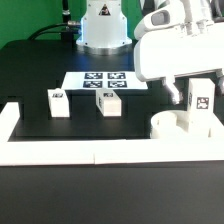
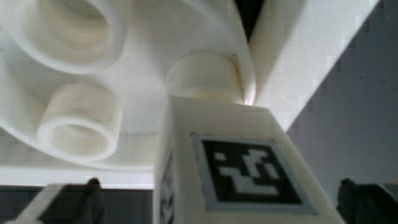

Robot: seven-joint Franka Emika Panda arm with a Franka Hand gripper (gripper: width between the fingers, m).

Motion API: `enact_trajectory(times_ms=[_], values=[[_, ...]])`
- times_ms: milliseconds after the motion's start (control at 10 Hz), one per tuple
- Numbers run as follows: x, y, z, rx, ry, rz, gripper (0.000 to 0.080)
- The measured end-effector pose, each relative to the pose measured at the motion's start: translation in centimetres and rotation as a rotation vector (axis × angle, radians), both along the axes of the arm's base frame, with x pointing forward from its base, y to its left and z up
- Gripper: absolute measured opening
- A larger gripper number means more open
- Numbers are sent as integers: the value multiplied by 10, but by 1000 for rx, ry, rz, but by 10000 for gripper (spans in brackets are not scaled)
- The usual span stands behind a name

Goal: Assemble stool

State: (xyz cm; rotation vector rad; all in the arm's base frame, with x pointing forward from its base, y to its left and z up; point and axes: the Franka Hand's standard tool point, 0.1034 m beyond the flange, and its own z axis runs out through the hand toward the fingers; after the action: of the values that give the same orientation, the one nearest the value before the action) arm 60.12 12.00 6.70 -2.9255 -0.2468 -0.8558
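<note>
Your gripper stands with its fingers spread wide, either side of a white rectangular plastic leg block carrying a black-and-white square tag; in the wrist view both dark fingertips sit clear of the block's sides, so nothing is clamped. That block stands upright, long axis vertical, tag facing the exterior camera, its lower end on the low round white disc seat at the exterior view's right, by the white border rail. Two more tagged white leg blocks stand apart on the black desk, near the marker board.
</note>
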Motion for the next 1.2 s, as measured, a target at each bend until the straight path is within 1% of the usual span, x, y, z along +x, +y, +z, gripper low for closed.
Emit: enact_trajectory(times_ms=[200,300,400,500,700,800,900,1000,1100,1200], values=[[0,0,0,0,0,0,649],[-2,2,0,23,41,-40,649],[-5,9,11,51,105,-82,649],[-5,10,20,48,129,-83,649],[-1,-3,27,45,137,-97,649],[-6,-1,26,53,256,-84,649],[-1,-4,29,58,294,-86,649],[-3,-8,25,70,384,-100,649],[0,-5,27,84,414,-114,649],[-6,-2,26,83,492,-97,649]])
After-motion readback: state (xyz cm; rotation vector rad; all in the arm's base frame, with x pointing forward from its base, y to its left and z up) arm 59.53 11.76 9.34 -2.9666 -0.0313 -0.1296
